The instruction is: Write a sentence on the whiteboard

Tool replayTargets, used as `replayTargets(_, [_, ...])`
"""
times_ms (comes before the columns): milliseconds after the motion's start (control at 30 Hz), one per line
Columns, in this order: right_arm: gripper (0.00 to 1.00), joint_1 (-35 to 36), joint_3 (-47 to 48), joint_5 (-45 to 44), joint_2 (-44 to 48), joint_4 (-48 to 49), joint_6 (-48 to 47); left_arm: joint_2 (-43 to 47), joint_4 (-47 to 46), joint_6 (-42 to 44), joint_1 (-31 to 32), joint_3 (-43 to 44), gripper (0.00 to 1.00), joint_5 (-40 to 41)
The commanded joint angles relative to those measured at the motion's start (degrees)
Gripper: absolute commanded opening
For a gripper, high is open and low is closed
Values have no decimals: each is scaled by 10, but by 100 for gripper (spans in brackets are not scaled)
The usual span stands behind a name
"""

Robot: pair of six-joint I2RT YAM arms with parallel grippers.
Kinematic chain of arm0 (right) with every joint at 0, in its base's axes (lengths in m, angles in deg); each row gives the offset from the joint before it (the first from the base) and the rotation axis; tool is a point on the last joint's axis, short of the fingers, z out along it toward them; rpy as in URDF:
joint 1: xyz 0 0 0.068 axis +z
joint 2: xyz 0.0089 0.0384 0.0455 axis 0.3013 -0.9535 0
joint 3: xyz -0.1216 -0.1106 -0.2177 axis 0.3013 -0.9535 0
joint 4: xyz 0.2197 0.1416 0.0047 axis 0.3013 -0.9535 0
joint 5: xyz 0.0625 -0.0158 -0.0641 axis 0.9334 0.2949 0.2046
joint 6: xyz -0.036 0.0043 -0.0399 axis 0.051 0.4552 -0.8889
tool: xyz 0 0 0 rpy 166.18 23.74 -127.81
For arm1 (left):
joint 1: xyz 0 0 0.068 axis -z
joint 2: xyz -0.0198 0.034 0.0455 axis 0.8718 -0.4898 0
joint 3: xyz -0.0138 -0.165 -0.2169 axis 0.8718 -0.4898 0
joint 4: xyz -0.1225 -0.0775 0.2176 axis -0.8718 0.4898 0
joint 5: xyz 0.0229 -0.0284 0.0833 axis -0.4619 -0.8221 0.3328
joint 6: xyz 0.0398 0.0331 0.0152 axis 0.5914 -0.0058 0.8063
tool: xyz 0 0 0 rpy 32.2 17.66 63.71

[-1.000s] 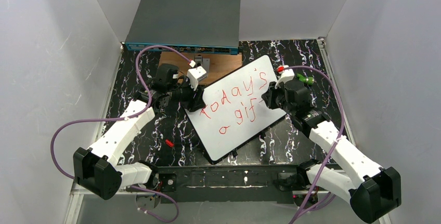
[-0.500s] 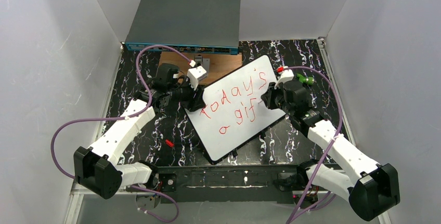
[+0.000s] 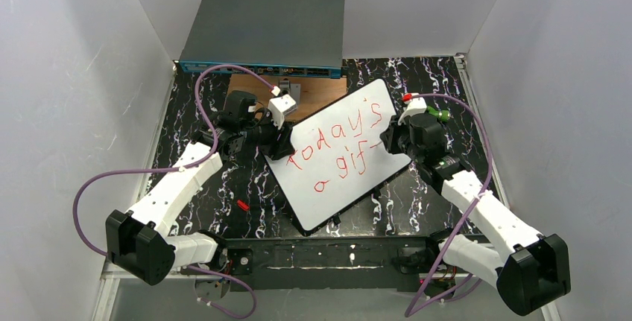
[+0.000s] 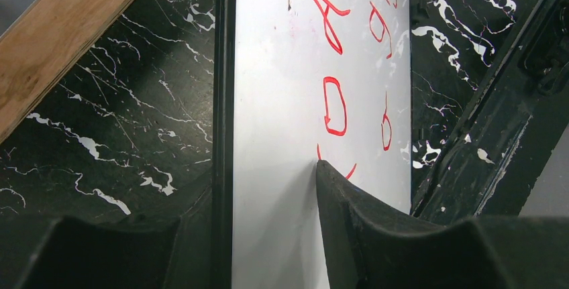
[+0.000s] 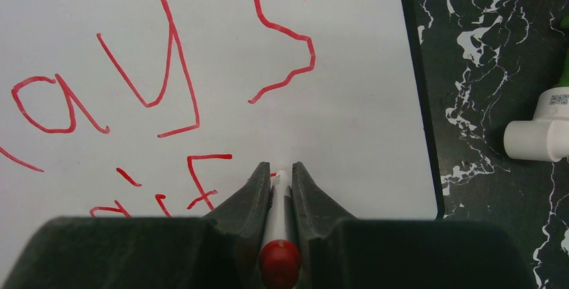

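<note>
The whiteboard (image 3: 328,202) is white with a thin black edge and red handwriting. The surface (image 3: 253,187) is black, veined white like marble. At 12 o'clock the switch (image 3: 264,30) is grey with a blue front. The plate (image 3: 328,97) is wood-brown, the marker (image 5: 278,215) white with a red end, and the cables (image 3: 196,94) purple.

— Is anything written here?
— Only on the whiteboard (image 3: 328,198), by hand in red: "today's" on the upper line, "a gif" under it, with a short dash after the f.
— Clear from close up?
— The right wrist view shows "ay", "s" and "if".
— Anything printed?
— A tiny label (image 5: 559,99) on a white tube (image 5: 537,138) beside the board, too small to read.
</note>
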Motion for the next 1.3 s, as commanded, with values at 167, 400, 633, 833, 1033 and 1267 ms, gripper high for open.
replayTargets(167, [1,-8,9,-9,6,18,-17,-1,21,53,12,9,0,-22])
replayTargets(400, [1,-8,22,9,49,-20,-8,-3,20,52,12,9,0,-20])
replayTargets(633, [1,-8,25,17,79,-40,-1,-6,14,50,12,10,0,-24])
replayTargets(833, [1,-8,36,18,57,-25,3,-8,13,49,12,12,0,-25])
replayTargets(1033, [1,-8,62,24,22,-13,-4,-8,13,47,12,14,0,-26])
replayTargets(1267, [1,-8,69,30,6,-1,-5,-8,15,48,13,15,0,-26])
